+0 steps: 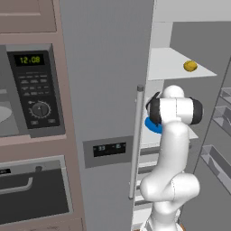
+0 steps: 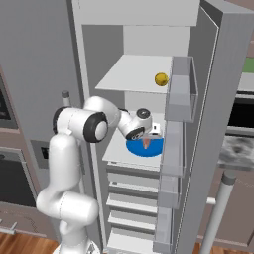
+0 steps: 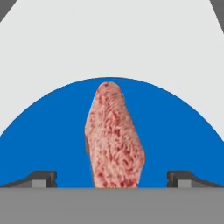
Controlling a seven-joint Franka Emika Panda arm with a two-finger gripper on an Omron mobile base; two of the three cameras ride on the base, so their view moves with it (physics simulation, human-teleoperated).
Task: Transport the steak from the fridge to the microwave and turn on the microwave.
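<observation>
Two finger tips [image 3: 43, 178] stand spread wide, gripper [image 3: 112, 179] open above steak [image 3: 114, 138]; steak lies on blue plate [image 3: 48, 144], white fridge shelf [image 3: 65, 48]; nothing held.

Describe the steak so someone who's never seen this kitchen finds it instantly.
Look in the open fridge, at the middle white shelf under the one holding a small yellow round item. A blue round plate sits there; the steak is the pinkish-red streaked slab on it, the only meat.
</observation>
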